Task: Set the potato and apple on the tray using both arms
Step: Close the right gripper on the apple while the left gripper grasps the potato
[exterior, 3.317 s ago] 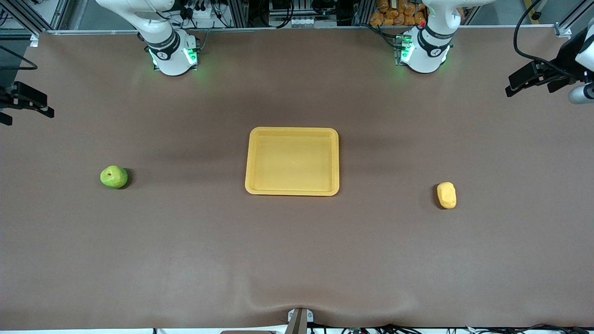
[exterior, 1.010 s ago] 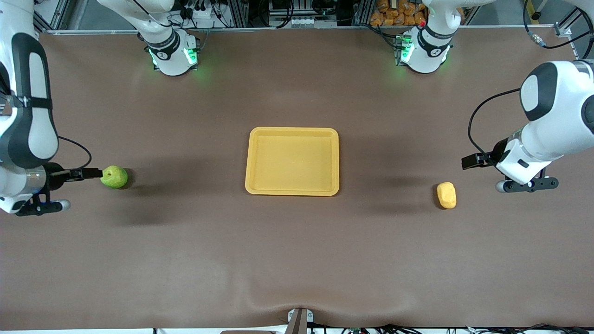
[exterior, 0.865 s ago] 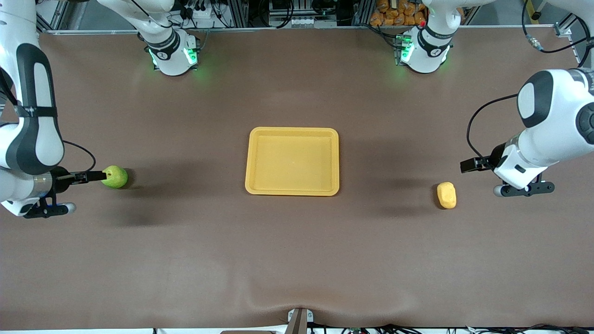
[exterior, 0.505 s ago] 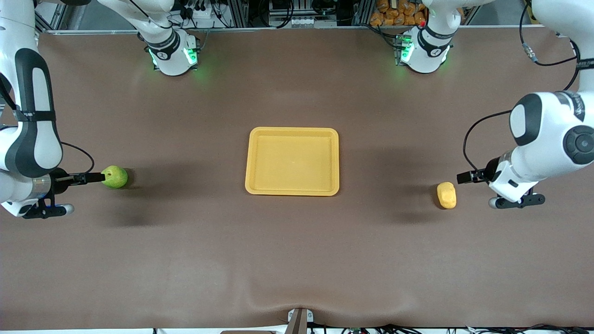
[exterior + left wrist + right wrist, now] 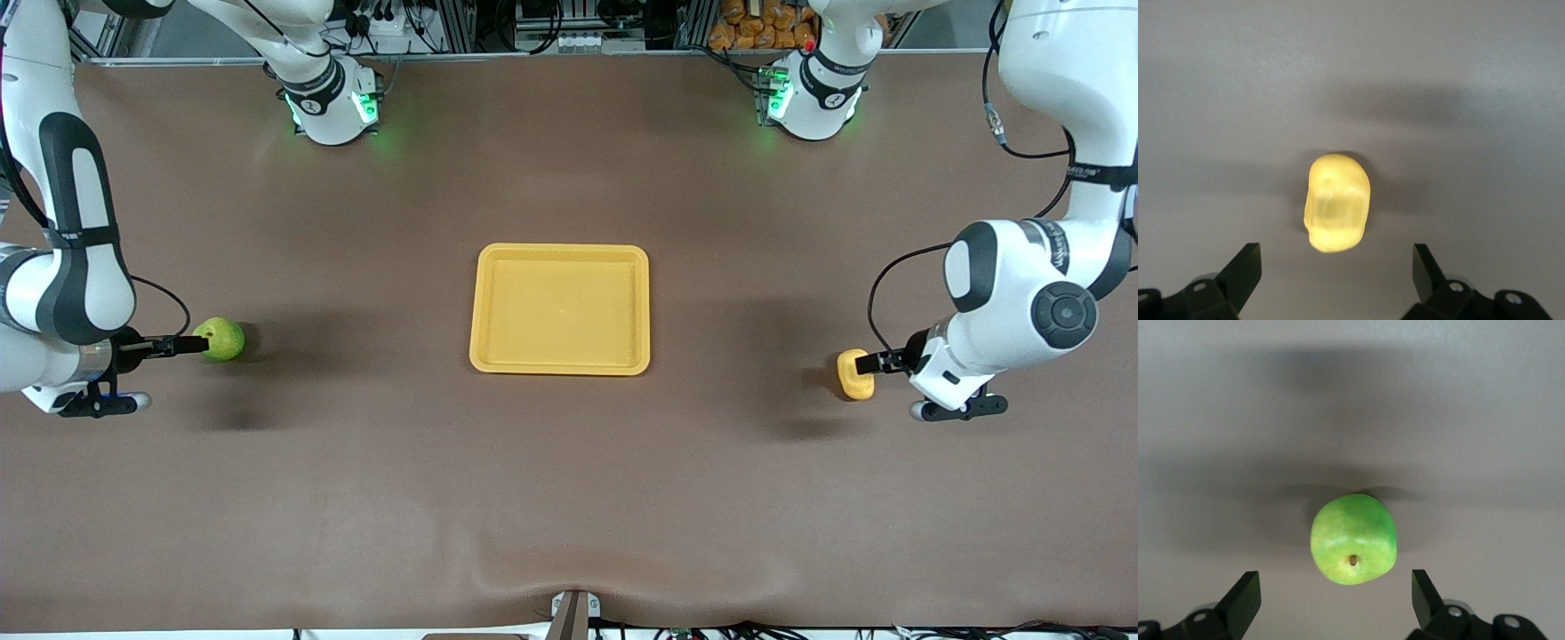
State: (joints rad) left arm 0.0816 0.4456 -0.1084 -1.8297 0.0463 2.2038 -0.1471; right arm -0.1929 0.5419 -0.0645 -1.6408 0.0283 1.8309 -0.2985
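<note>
A: While both arms sit low at the table's two ends, start at the right arm's end: the right gripper (image 5: 191, 343) is over the green apple (image 5: 220, 339), fingers spread wide with nothing between them yet. In the right wrist view the apple (image 5: 1353, 539) sits centred ahead of the two fingertips (image 5: 1245, 590), stem dimple showing.

B: Risk there?

A: It's round. If one finger lands first, I'd expect it to roll off along the brown table (image 5: 356, 498) before the jaws close.

B: And the middle?

A: The yellow-orange tray (image 5: 560, 364) lies empty between the two items, well apart from both. Nothing's been delivered.

B: Then the left arm's end.

A: The left gripper (image 5: 880, 362) is still above the potato (image 5: 853, 377), also parted and empty. The left wrist view shows the potato (image 5: 1337, 202) lying lengthwise ahead of the fingertips (image 5: 1423, 267).

B: Trouble?

A: It's lumpy and oblong. A pinch on a bump could twist it out, or squirt it sideways. Later, both grippers head for one tray, so crowding over it could mean a clash.
</note>
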